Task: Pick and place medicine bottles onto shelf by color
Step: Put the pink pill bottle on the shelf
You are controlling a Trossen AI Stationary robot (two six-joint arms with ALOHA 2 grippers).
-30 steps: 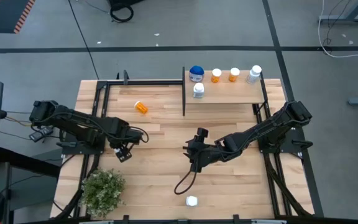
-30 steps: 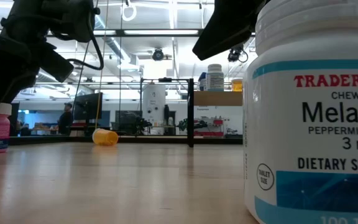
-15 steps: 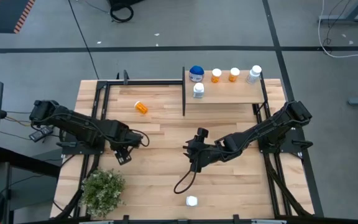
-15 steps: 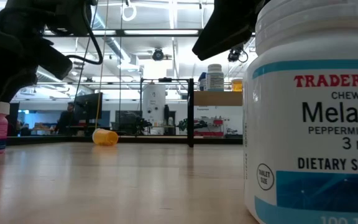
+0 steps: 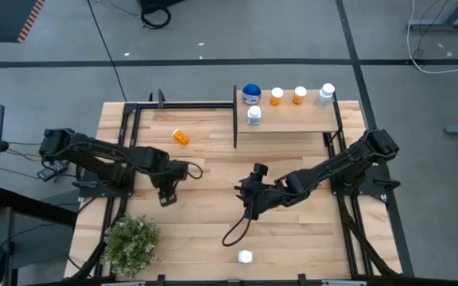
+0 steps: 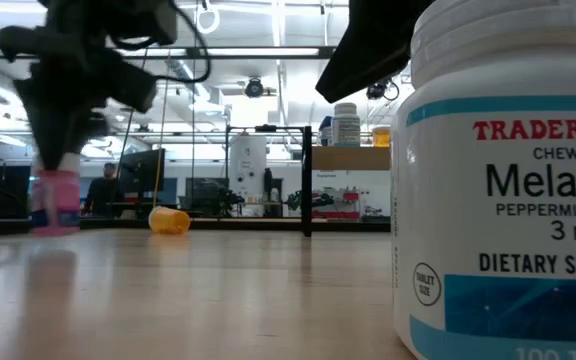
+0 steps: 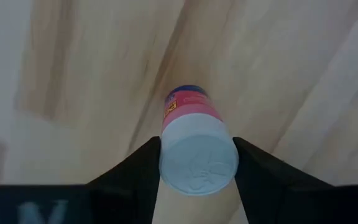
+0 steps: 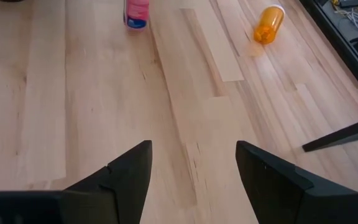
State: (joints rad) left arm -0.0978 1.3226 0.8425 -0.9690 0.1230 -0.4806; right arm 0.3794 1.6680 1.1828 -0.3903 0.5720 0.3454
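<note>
Left side of the table: the left gripper (image 5: pixel 166 195) points down at the planks, its two fingers (image 7: pixel 135 168) closed against the sides of the pink bottle (image 7: pixel 194 140), which it holds upright by the white cap. In the low view the bottle (image 6: pixel 56 200) hangs below this gripper, its base just above the tabletop (image 5: pixel 205 230). The potted plant (image 5: pixel 131 244) stands near this gripper, toward the table's front edge. An orange bottle (image 5: pixel 180 137) lies on its side beyond the gripper, toward the shelf (image 5: pixel 293 119).

Centre: the right gripper (image 5: pixel 249 208) hovers over bare wood with its jaws spread and nothing between them. The pink bottle and the orange bottle lie ahead of its fingers. A white bottle (image 5: pixel 245 257) stands near it, at the table's front edge, and fills the right of the low view.

Right: the shelf sits beyond the right gripper at the far edge. It carries five bottles: a blue one (image 5: pixel 251 94), a white one (image 5: pixel 254 115) just in front of it, two orange ones (image 5: pixel 277 97) (image 5: pixel 299 95), and a clear one (image 5: pixel 325 95).
</note>
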